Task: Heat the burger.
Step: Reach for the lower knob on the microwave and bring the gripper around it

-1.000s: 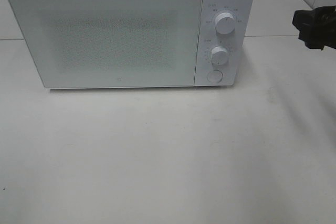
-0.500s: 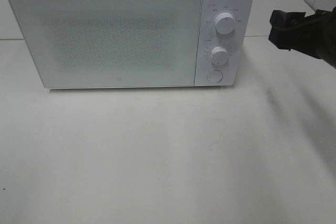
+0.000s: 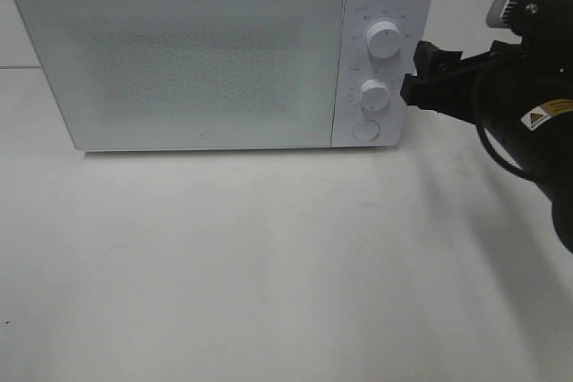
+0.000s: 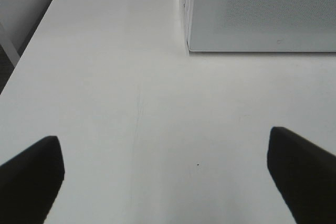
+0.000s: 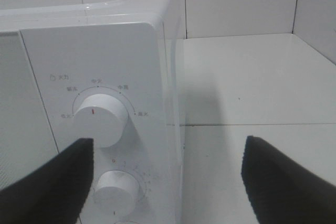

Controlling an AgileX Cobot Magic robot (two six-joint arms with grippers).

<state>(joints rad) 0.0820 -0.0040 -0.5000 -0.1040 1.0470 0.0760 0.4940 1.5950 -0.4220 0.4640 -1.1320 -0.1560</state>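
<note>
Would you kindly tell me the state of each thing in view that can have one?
microwave door: closed.
upper knob: not gripped.
lower knob: not gripped.
round button: untouched.
left gripper: jaws open, empty.
right gripper: jaws open, empty, close to the knobs.

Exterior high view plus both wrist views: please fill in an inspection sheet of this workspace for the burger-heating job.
Surface: white table, a few tiny dark specks.
Job's things: burger not seen; white microwave with its door shut, inside not visible.
Clutter: nothing seen.
Pincers: left pincer open over bare table; right pincer open, close beside the lower knob, contact unclear.
Cables: black cable looped along the right arm.
Surroundings: tiled wall behind.
</note>
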